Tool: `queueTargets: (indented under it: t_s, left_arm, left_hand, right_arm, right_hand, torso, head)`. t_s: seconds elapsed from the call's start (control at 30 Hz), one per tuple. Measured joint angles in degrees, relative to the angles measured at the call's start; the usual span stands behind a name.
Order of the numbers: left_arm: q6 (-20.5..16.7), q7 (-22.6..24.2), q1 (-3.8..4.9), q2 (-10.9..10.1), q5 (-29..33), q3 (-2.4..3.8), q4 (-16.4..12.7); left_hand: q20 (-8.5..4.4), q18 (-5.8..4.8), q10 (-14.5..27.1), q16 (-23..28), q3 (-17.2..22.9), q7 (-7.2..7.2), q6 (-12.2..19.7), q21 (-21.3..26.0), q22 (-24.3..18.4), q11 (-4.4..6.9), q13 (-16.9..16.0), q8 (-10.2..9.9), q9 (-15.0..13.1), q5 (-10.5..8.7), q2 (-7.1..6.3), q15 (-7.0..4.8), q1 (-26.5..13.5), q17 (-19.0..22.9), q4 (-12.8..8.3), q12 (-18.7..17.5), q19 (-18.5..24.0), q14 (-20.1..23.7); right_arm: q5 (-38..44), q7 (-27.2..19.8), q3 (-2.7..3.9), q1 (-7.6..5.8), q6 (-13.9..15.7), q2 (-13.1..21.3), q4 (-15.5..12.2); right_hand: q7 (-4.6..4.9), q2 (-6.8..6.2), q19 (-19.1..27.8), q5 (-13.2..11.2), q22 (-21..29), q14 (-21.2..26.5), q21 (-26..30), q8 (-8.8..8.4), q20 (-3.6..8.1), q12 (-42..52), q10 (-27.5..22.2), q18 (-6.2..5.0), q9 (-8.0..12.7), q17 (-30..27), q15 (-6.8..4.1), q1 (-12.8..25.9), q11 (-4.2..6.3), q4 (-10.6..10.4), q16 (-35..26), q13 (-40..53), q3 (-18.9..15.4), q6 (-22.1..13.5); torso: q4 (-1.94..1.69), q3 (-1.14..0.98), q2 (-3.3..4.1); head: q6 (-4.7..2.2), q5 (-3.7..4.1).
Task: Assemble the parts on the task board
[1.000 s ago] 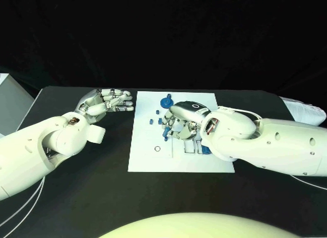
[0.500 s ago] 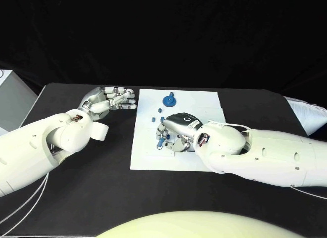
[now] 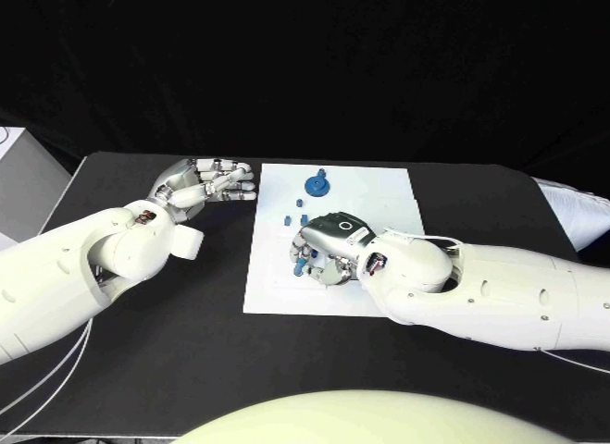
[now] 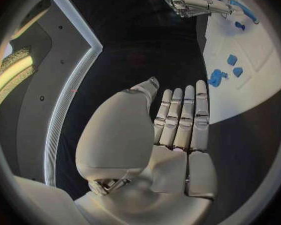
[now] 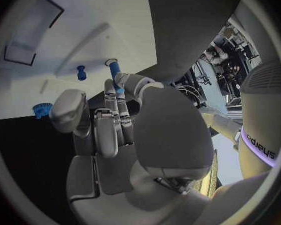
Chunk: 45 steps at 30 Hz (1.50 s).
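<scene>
The right robot hand (image 3: 325, 248) is down on the white board (image 3: 385, 199), over its near-left part, fingers curled in around a blue peg (image 5: 114, 74). From the wrist camera the peg stands upright between the fingertips, its lower end at a small ring-shaped hole in the board, so I'd call it pinched. A second, shorter blue peg (image 5: 81, 73) stands on the board just beside it, and a blue gear-like piece (image 5: 41, 108) sits near the board's edge.

The left robot hand (image 3: 205, 185) hangs over the black desk (image 3: 158, 342) just off the board's left edge, holding nothing, fingers straight and side by side. At the far end of the board there's a round blue wheel (image 3: 318, 187), with a few small blue bits (image 3: 294, 220) between it and the right hand.
</scene>
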State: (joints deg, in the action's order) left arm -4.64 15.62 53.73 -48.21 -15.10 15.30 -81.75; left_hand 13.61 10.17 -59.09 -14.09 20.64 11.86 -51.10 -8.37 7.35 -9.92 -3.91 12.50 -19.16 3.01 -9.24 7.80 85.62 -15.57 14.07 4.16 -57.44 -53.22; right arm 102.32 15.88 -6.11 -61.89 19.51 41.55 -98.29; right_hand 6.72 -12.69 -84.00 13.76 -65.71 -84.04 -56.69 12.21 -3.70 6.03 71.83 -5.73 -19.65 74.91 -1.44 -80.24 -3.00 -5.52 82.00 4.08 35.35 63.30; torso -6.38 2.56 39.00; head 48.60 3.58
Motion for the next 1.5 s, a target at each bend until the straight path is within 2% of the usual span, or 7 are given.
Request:
queueTargets:
  t_s: [0.97,1.03,1.13,1.3,1.4,1.47,1.5]
  left_arm:
    - [0.07,-0.11,-0.01,-0.20,0.03,0.00,-0.05]
    - [0.07,-0.12,-0.01,-0.21,0.04,0.00,-0.05]
    - [0.08,-0.13,-0.02,-0.22,0.04,0.00,-0.05]
    - [0.09,-0.15,-0.02,-0.23,0.04,0.00,-0.05]
    - [0.09,-0.17,-0.02,-0.26,0.04,0.00,-0.05]
    - [0.09,-0.18,-0.02,-0.26,0.05,0.00,-0.05]
    - [0.10,-0.19,-0.02,-0.26,0.05,0.00,-0.05]
  left_hand:
    - [0.02,0.00,0.00,0.35,0.00,0.00,0.00,0.28,-0.18,0.00,0.00,0.00,0.11,0.00,0.00,0.00,0.00,-0.05,0.00,0.00,-0.42,0.00]
    - [0.02,0.00,0.00,0.35,0.00,0.00,0.00,0.28,-0.18,0.00,0.00,0.00,0.11,0.00,0.00,0.00,0.00,-0.05,0.00,0.00,-0.42,0.00]
    - [0.02,0.00,0.00,0.35,0.00,0.00,0.00,0.28,-0.18,0.00,0.00,0.00,0.11,0.00,0.00,0.00,0.00,-0.05,0.00,0.00,-0.42,0.00]
    - [0.01,0.00,0.00,0.35,0.00,0.00,0.00,0.27,-0.17,0.00,0.00,0.00,0.11,0.00,0.00,0.00,0.00,-0.05,0.00,0.00,-0.42,0.00]
    - [0.01,0.00,0.00,0.35,0.00,0.00,0.00,0.27,-0.17,0.00,0.00,0.00,0.11,0.00,0.00,0.00,0.00,-0.05,0.00,0.00,-0.42,0.00]
    - [0.01,0.00,0.00,0.35,0.00,0.00,0.00,0.27,-0.17,0.00,0.00,0.00,0.11,0.00,0.00,0.00,0.00,-0.05,0.00,0.00,-0.42,0.00]
    - [0.01,0.00,0.00,0.35,0.00,0.00,0.00,0.27,-0.17,0.00,0.00,0.00,0.10,0.00,0.00,0.00,0.00,-0.05,0.00,0.00,-0.42,0.00]
  right_arm:
    - [1.94,0.42,-0.27,0.71,-0.51,-1.40,2.48]
    - [1.96,0.39,-0.29,0.73,-0.50,-1.54,2.63]
    - [1.93,0.28,-0.59,0.86,-0.54,-1.72,2.98]
    - [1.74,0.26,-0.87,1.19,-0.99,-1.67,3.54]
    - [1.70,0.27,-0.87,1.16,-1.07,-1.65,3.80]
    - [1.70,0.34,-0.87,1.15,-1.08,-1.56,4.02]
    - [1.70,0.38,-0.86,1.15,-1.08,-1.52,4.08]
  right_hand:
    - [0.15,-0.30,0.00,-0.19,0.02,0.00,0.00,-0.17,0.00,-0.78,-0.10,0.00,-1.40,0.00,0.00,0.18,-0.10,0.41,0.00,0.12,0.38,-0.41]
    - [0.73,-1.10,0.00,-0.36,0.10,0.00,0.00,-0.27,0.00,-1.46,-0.62,0.00,-1.58,0.00,0.00,1.08,-0.63,0.57,0.00,0.11,0.54,-1.26]
    - [1.34,-2.01,-0.01,-1.23,0.54,0.01,0.92,-2.15,-0.27,-2.41,-3.69,0.00,-1.07,0.00,0.84,4.16,-1.62,-0.14,0.00,-0.35,-0.13,-4.86]
    - [1.33,-2.87,0.00,-3.06,1.82,0.02,2.95,-5.03,-1.05,-2.41,-10.39,0.00,0.49,0.00,1.25,4.18,-2.39,0.01,-0.44,-0.36,-4.13,-9.08]
    - [1.69,-1.66,0.00,-3.44,2.70,0.11,4.32,-6.63,-1.46,-2.25,-13.35,0.00,1.54,0.00,1.76,2.38,-2.86,-0.23,-0.44,-0.36,-8.72,-11.38]
    - [1.30,-0.84,-0.01,-3.44,3.15,0.08,4.99,-7.38,-1.58,-2.10,-14.79,0.00,2.17,0.00,1.79,1.01,-3.14,-0.70,-0.68,-0.36,-11.67,-12.27]
    - [1.52,-0.63,0.00,-3.44,3.32,-0.09,5.22,-7.66,-1.87,-1.87,-15.28,0.00,2.44,-0.02,1.96,0.27,-3.20,-1.00,-0.68,-0.36,-12.90,-12.66]
  torso:
    - [0.02,0.05,-0.01]
    - [0.02,0.05,-0.02]
    - [0.03,0.04,-0.02]
    - [0.03,0.04,-0.04]
    - [0.04,0.04,-0.05]
    - [0.05,0.04,-0.05]
    - [0.05,0.04,-0.05]
  head:
    - [0.69,-0.06]
    - [0.69,-0.06]
    - [0.70,-0.08]
    - [0.74,-0.09]
    - [0.74,-0.09]
    - [0.71,-0.05]
    - [0.70,-0.03]
